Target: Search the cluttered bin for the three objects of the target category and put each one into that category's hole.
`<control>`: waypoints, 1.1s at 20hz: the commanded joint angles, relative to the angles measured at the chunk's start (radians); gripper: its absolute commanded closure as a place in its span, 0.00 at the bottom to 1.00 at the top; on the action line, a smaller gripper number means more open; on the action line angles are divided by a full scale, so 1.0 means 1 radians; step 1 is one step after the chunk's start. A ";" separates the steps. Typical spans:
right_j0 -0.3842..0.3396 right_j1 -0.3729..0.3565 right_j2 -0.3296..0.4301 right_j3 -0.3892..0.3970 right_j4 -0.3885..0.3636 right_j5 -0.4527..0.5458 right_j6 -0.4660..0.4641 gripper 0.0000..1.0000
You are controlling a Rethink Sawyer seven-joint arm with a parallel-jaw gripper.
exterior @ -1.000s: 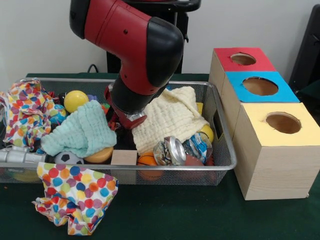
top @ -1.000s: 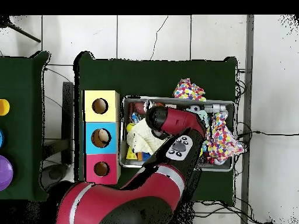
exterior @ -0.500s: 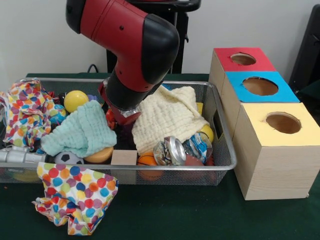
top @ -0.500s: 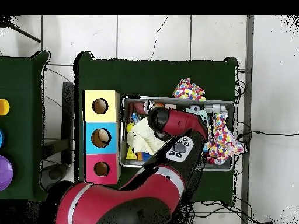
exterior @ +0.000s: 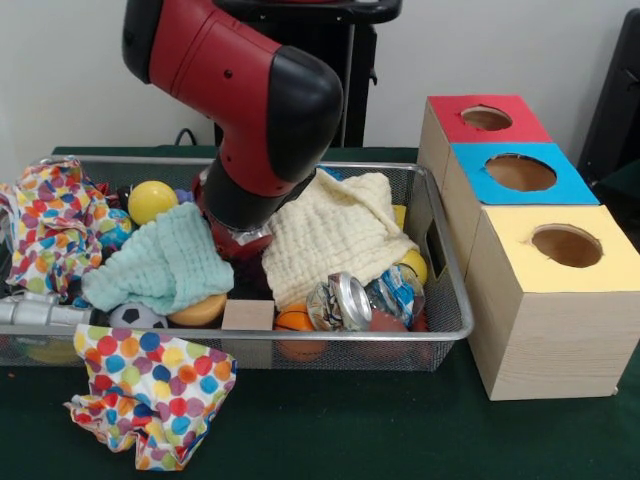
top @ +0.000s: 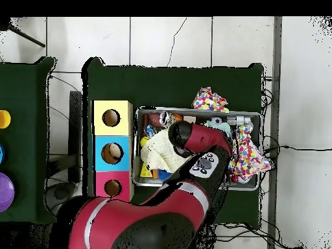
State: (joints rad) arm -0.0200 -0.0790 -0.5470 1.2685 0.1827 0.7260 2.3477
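While the red and black arm (exterior: 255,110) dips into the wire bin (exterior: 440,255), its pincer (exterior: 238,238) sinks among the clutter between a mint cloth (exterior: 165,260) and a cream cloth (exterior: 335,235) — its grip cannot be told. A crushed can (exterior: 340,300) lies by the bin's front wall; red, blue and yellow boxes (exterior: 525,200) with holes stand just beside it. From overhead, the arm (top: 188,162) covers the bin's (top: 249,117) middle — a spotted cloth (top: 209,100) lies outside on the tabletop (top: 168,84).
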 commanded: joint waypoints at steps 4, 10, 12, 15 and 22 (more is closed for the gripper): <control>-0.045 0.094 0.160 0.063 0.077 -0.101 0.182 0.00; -0.067 0.076 0.183 0.054 0.054 -0.043 0.082 1.00; -0.072 0.073 0.188 0.043 0.052 -0.002 0.069 1.00; -0.078 0.063 0.198 0.029 0.042 0.058 0.038 1.00; -0.057 -0.067 0.176 0.052 0.010 0.124 -0.011 1.00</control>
State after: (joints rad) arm -0.0647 -0.0959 -0.5093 1.2740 0.2146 0.7231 2.3477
